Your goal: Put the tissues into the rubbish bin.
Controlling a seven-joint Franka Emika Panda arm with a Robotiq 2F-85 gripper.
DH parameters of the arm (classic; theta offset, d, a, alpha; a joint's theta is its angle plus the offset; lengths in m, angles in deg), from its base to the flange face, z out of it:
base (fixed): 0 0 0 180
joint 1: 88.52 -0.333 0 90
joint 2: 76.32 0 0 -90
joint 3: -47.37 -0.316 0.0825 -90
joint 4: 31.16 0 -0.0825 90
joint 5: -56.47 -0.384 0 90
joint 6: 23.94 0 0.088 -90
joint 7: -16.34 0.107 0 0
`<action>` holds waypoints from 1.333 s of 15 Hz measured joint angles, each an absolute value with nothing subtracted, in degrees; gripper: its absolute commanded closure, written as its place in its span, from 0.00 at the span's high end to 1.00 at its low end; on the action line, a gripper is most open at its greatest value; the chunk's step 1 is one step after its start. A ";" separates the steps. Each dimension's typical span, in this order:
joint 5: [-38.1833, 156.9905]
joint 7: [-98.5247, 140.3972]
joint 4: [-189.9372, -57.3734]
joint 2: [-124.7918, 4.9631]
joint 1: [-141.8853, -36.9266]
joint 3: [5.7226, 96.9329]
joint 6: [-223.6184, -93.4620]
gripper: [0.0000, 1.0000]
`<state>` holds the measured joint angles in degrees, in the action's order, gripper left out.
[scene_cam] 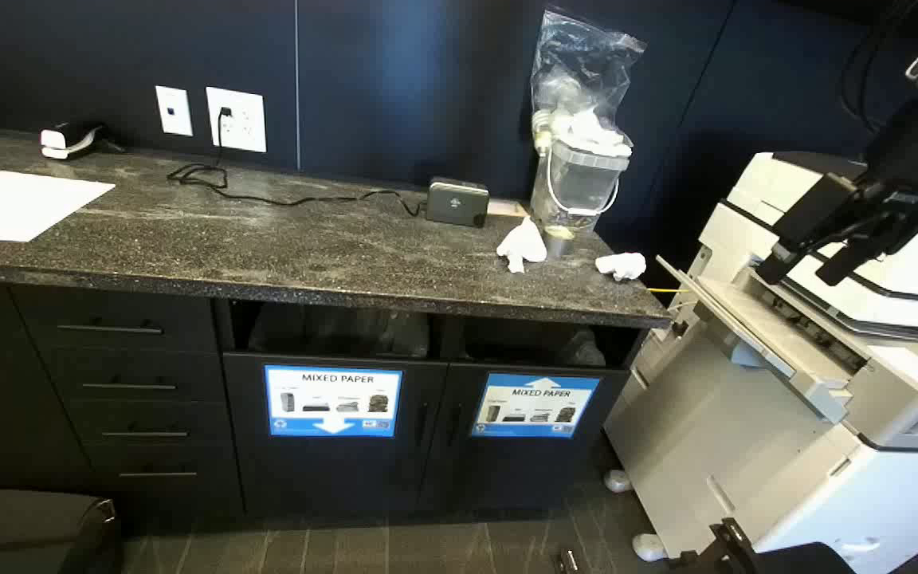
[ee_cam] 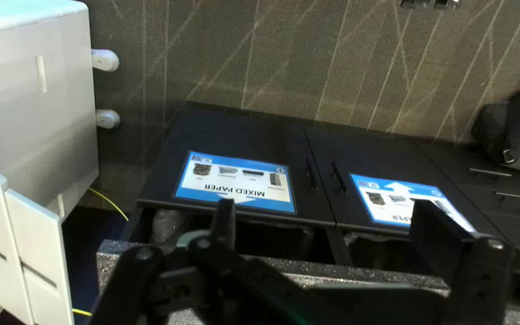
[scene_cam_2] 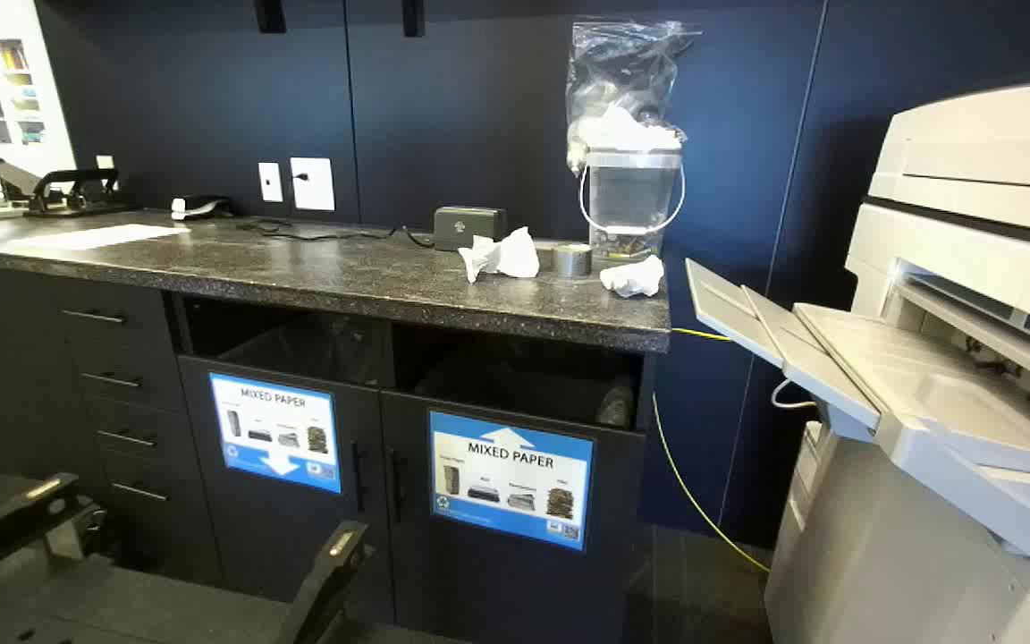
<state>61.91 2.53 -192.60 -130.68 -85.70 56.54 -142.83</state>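
Both exterior views showed a long black cabinet (scene_cam: pixel 108 462) topped by a dark, speckled, stone-like worktop (scene_cam: pixel 307 247), with a bulky grey-and-white copier (scene_cam: pixel 714 454) just beside its end. Two built-in bins (scene_cam_2: pixel 506 581) with black doors and open slots (scene_cam_2: pixel 515 371) above them sat below the worktop, each bearing a rectangular blue-and-white sign (scene_cam_2: pixel 511 478) that read MIXED PAPER. At the upper right of an exterior view hung the black two-fingered tool (scene_cam: pixel 802 275), in front of the copier from that angle; it was released, its fingers (ee_cam: pixel 436 234) wide apart, as the wrist view showed too. Toward the copier's end of the worktop, a tall clear plastic bag (scene_cam: pixel 586 56) rose above and behind a white-handled clear plastic bucket (scene_cam: pixel 582 175). White crumpled material (scene_cam: pixel 588 129) showed at the bucket's top; whether it sat in the bucket or in the bag could not be told. A flat white paper sheet (scene_cam: pixel 25 206) lay well apart from these, further along the worktop. Between sheet and bucket, toward the back, stood a small dark rectangular box (scene_cam: pixel 457 202). Two small white crumpled soft-paper tissues (scene_cam: pixel 524 241) lay apart on the worktop, one near the box, the other nearer the copier. A squat silver-grey roll (scene_cam_2: pixel 571 260) stood between the two.
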 measured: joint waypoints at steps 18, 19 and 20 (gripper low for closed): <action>63.18 11.85 -192.01 -107.28 -85.13 50.78 -170.57 1.00; 64.51 15.32 -191.56 -103.82 -84.12 48.81 -175.10 1.00; 66.53 19.55 -190.77 -100.34 -82.44 46.47 -179.37 1.00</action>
